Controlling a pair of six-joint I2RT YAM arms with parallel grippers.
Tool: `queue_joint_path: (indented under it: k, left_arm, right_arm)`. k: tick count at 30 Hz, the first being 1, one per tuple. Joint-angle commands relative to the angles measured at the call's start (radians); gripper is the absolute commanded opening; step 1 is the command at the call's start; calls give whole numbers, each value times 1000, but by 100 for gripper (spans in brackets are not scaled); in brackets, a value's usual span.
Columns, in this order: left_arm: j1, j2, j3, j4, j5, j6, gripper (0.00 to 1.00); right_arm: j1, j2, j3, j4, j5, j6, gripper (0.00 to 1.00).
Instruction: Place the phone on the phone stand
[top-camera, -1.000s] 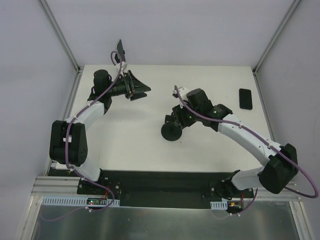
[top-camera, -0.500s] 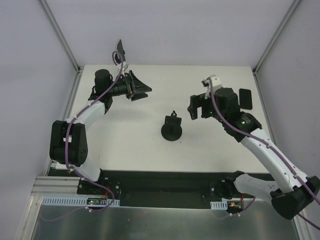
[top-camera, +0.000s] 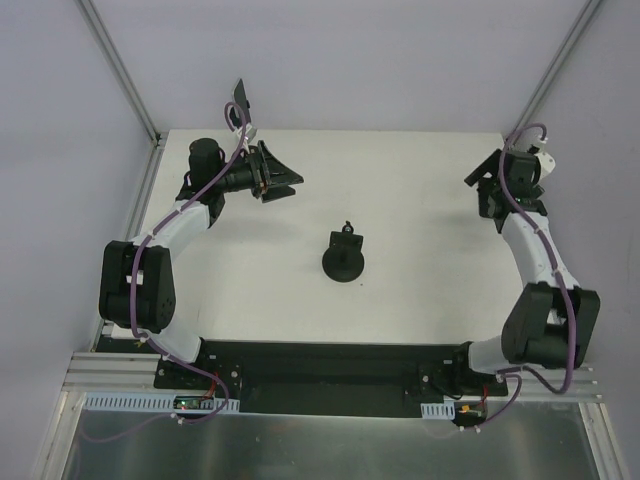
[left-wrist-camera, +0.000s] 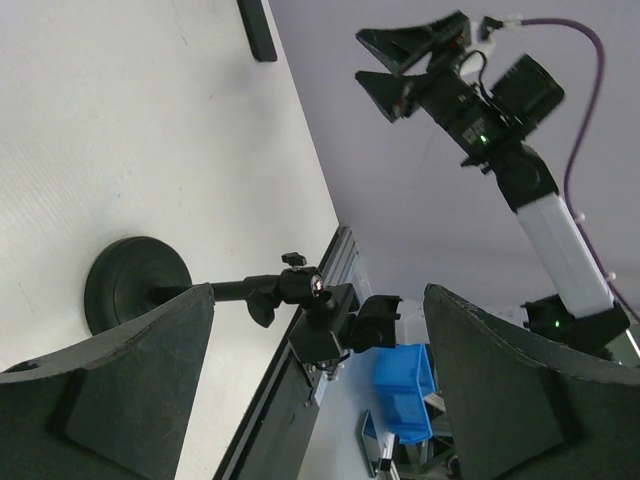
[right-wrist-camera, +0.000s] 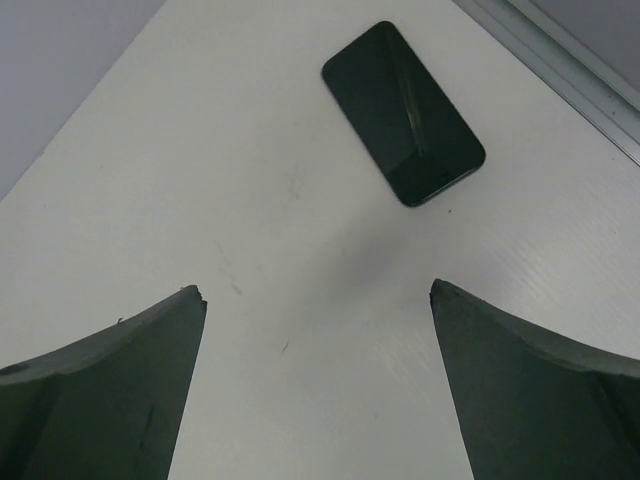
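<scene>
The flat black rectangular smartphone lay upper centre in the right wrist view, the right gripper spread wide above it, likely lining up a grasp. The black round-based phone stand stood empty mid-frame overhead; the left gripper gaped idle, upper left.

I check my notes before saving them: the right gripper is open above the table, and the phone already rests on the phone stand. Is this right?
Not quite. The phone lies flat on the table, not on the phone stand, which stands bare; the right wrist view shows it. The right gripper is open above the table.
</scene>
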Motion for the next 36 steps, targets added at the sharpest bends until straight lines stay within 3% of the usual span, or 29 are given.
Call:
queue_joint_path:
  k: [1,9,14,26,36]
  left_arm:
    - [-12,-30,40,28,28,-1,84]
    - [-12,-41,34,51,33,-24,84]
    - [-12,-27,33,52,35,-33,84]
    - [-20,-3,17,80,22,-41,84]
    - [-25,42,28,60,28,-24,84]
  right_arm:
    - [-115,186,120,122,-74,136,96]
    - [-198,551,338,127,-68,92,96]
    - [-221,676,470,96,-44,64,96]
    - [-285,832,613,-42,-222,161,96]
    - [-287,908,729,-194,-237,47,96]
